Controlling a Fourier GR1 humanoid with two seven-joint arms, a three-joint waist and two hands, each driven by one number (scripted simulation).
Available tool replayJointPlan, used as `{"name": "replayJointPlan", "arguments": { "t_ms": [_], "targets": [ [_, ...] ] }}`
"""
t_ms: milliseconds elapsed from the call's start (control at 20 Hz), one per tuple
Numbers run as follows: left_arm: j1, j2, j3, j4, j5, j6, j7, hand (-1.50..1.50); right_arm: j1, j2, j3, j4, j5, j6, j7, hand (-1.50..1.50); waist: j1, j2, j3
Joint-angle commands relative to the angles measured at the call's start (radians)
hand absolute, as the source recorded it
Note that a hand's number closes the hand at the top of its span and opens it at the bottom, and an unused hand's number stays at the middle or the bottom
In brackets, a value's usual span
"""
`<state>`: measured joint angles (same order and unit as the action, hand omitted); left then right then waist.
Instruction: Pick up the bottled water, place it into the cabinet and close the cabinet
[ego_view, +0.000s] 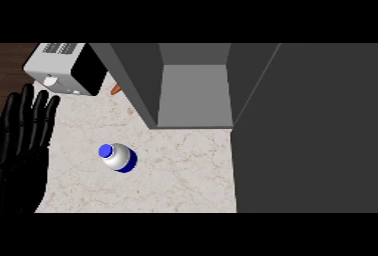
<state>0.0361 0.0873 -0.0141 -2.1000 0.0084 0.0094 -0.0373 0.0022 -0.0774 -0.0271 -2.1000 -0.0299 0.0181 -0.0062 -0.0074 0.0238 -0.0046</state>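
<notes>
Standing upright on the counter (184, 175) before the cabinet (192, 95), opened to receive it, the bottled water (117, 157) is not yet grasped, the left hand (22, 145) being rested open aside.

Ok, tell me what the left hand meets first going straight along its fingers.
Probably the white appliance just beyond the fingertips of the left hand, at the view's left edge; relative height is unclear.

Single head view only, looking steeply down from above the robot's side of the marble counter (184, 172), fairly near, facing the open cabinet (192, 95) at top centre, white appliance (60, 67) at top left corner, left hand (22, 150) along the left edge.
</notes>
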Motion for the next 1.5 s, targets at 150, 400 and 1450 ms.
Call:
{"name": "replayJointPlan", "arguments": {
  "t_ms": [150, 400, 1450],
  "targets": [
    [0.026, -0.084, -0.093, -0.014, -0.238, 0.233, 0.021, -1.50, 0.094, 0.001, 0.023, -0.126, -0.050, 0.049, -0.003, -1.50, -0.002, -0.027, 0.006],
    [0.081, -0.086, -0.098, 0.014, -0.137, 0.369, 0.199, -1.50, 0.233, 0.012, 0.116, -0.134, -0.133, 0.098, 0.157, -1.50, -0.004, -0.027, 0.005],
    [0.225, -0.087, -0.506, -0.042, -0.483, 0.760, 0.342, -1.50, 0.618, 0.006, 0.170, -0.483, -0.196, 0.167, 0.183, -1.50, -0.003, -0.027, 0.005]
  ]
}}
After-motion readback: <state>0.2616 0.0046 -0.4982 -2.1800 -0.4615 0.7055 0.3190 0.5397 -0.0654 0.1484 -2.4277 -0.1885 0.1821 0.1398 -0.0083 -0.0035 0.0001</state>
